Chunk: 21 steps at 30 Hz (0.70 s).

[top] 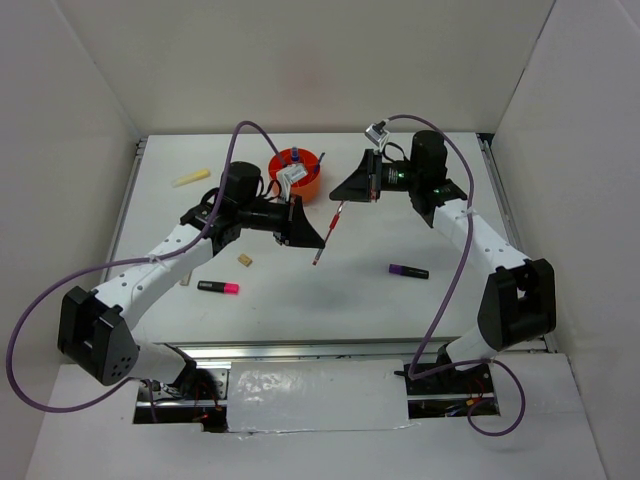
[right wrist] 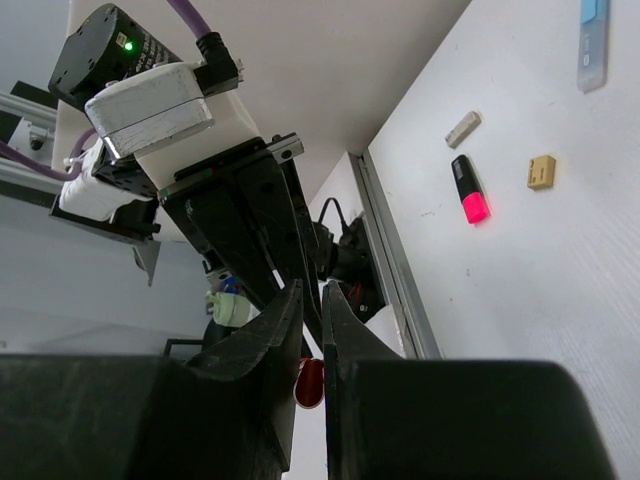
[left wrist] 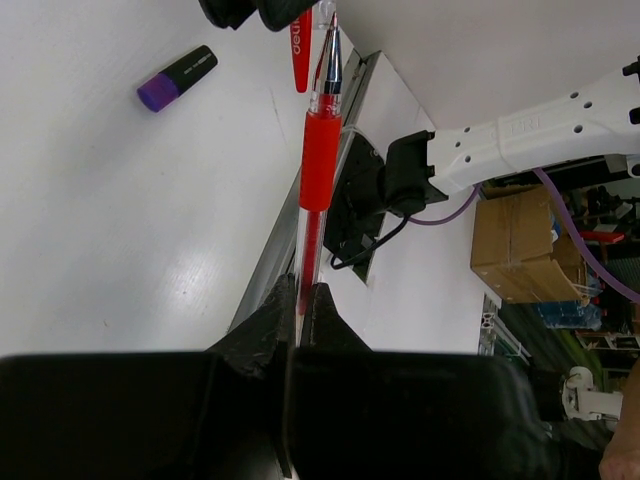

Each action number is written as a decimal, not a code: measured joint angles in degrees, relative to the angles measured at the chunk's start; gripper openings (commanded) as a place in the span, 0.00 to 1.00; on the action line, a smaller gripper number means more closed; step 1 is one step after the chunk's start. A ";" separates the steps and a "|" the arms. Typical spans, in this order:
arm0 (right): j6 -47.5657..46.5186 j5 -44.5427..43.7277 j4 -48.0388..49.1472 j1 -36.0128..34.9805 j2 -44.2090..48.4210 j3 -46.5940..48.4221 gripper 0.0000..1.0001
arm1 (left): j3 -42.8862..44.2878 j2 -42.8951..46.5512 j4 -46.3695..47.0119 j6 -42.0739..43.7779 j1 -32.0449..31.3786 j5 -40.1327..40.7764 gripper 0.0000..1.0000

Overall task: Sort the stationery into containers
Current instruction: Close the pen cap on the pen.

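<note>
Both arms are up over the worktop (top: 360,300), and the red pen (top: 328,235) hangs in the air between them, touching nothing else. My left pincer (left wrist: 300,300) is pressed together on the clear lower barrel. From that wrist I see the pen (left wrist: 320,160) running straight out from the fingertips to the red grip and the clip. At that far end my right pincer (right wrist: 312,300) has its fingers nearly together, with a bit of red pinched between them, so both are gripping the same pen. The orange pot (top: 305,192) sits just behind the left pincer, with items already standing in it. The purple-black marker (top: 408,270) lies below the right pincer, well apart. The pink-black highlighter (top: 218,287) and a tan eraser (top: 243,261) lie near the left forearm.
</note>
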State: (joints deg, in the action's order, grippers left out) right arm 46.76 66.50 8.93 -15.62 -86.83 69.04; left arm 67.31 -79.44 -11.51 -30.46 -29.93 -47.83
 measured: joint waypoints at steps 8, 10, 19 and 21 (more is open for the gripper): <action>1.70 -0.07 0.72 0.02 -0.07 0.04 0.00 | 0.00 0.00 0.31 -0.17 0.00 -0.04 0.00; 2.16 -0.07 0.94 0.02 -0.13 0.04 0.00 | -0.02 0.00 0.44 -0.26 0.00 -0.07 0.00; 3.96 -0.11 1.29 0.13 -0.81 0.04 0.00 | -0.02 0.00 1.01 -1.36 -0.26 -0.07 0.00; 4.15 -0.13 1.31 0.13 -0.81 0.07 0.00 | -0.02 0.02 1.27 -1.40 -0.26 -0.07 0.00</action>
State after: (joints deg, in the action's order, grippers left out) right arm 50.92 66.37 10.24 -15.49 -87.64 69.10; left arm 67.29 -79.42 -10.24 -31.86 -30.20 -47.90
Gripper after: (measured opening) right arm 0.172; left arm 0.065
